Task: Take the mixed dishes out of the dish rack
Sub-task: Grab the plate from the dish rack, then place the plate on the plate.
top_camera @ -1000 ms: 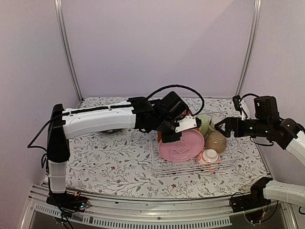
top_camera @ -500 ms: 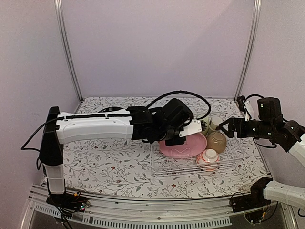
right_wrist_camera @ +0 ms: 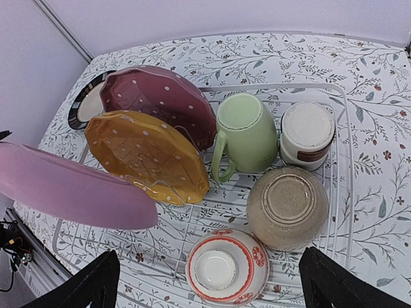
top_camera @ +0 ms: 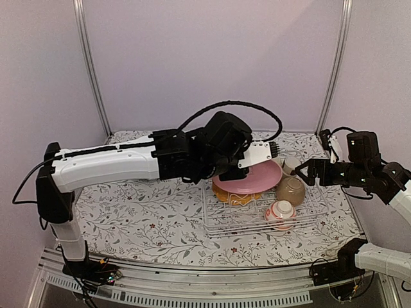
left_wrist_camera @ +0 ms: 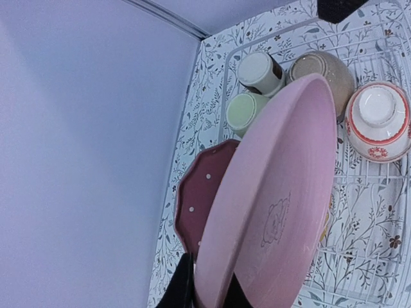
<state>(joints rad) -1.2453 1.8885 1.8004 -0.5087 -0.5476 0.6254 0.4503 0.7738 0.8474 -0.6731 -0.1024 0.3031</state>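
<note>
While the left gripper [left_wrist_camera: 205, 292] clamps the pink plate [left_wrist_camera: 276, 192], the right gripper [top_camera: 305, 172] gapes. That plate seemingly hangs above the dish rack [top_camera: 218, 228]

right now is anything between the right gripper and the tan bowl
Nothing visible does. The open right gripper hovers by the rack with bare air down to the upturned tan bowl. The small cup and the red-patterned bowl sit beside it, not across the way.

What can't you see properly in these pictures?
- Right wrist view: the beige plate is mostly behind the maroon plate.
- Left wrist view: the left fingers are cut off by the bottom edge and partly covered by the pink plate.
- Top view: the orange plate is mostly under the pink plate.
</note>
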